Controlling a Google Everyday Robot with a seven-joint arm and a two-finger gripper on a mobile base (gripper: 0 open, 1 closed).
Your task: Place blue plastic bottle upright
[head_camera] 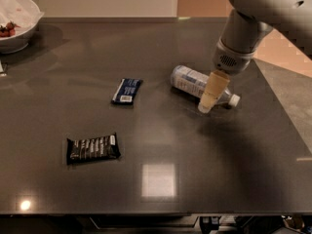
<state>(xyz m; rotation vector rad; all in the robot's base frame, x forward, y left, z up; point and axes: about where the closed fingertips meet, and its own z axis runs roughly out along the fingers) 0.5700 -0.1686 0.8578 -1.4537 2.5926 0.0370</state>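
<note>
The blue plastic bottle [191, 82] lies on its side on the dark table [161, 145], right of centre. It is clear, with a white-and-blue label, and its white cap [235, 100] points to the right and toward the front. My gripper [210, 97] hangs from the grey arm [239, 38] at the upper right. Its cream-coloured tip reaches down in front of the cap-side end of the bottle's label and hides that part of the bottle.
A dark-blue snack wrapper [127, 90] lies left of the bottle. A black snack bar [92, 148] lies nearer the front left. A white bowl [14, 21] with food stands at the back left corner. The table's right edge runs diagonally past the arm.
</note>
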